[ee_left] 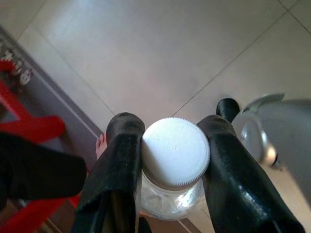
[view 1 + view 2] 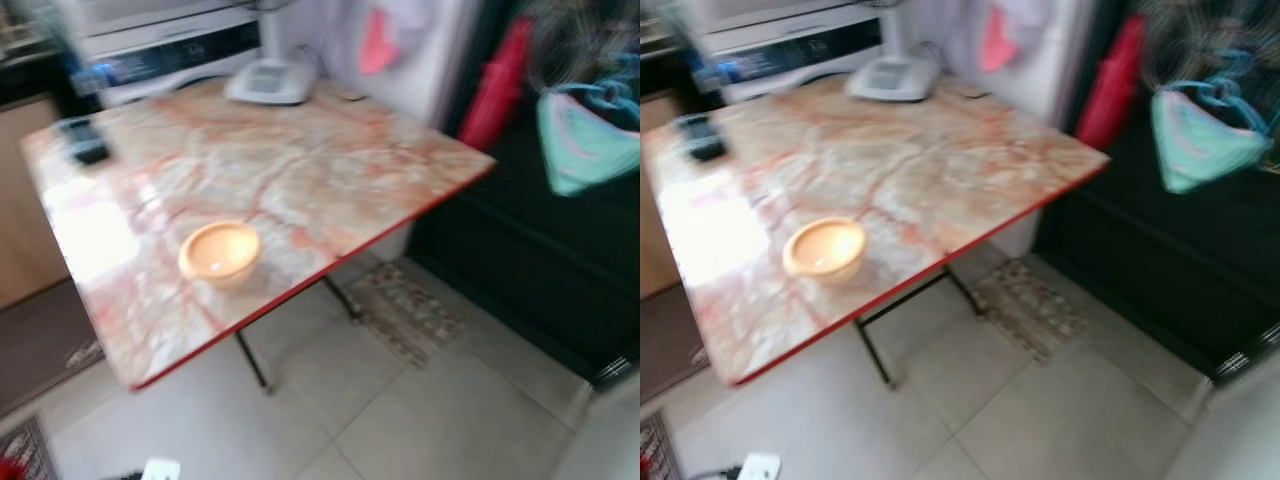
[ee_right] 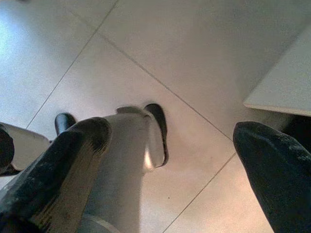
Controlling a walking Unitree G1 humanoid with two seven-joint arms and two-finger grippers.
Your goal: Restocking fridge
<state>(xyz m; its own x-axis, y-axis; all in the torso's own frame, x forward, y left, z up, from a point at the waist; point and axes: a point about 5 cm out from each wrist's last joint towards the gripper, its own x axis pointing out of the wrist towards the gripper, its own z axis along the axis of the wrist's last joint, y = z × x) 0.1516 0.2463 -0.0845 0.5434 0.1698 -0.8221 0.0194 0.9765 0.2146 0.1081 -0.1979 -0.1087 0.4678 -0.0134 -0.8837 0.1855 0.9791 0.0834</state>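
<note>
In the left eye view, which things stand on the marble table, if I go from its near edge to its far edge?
Orange bowl → dark remote-like thing, blurred → white device at the far edge of the table.

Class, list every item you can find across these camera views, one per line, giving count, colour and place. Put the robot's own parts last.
table: one, marbled orange-pink top with red edge, ahead of the robot
bowl: one, orange, near the table's front edge
phone-like device: one, white, at the table's far edge
dark object: one, black, blurred, far left of the tabletop
mat: one, patterned, on the floor by the table
jar: one, clear with white lid, held in the left tool
left tool: black fingers clamped on the jar
right tool: black fingers apart, above the tiled floor
</note>
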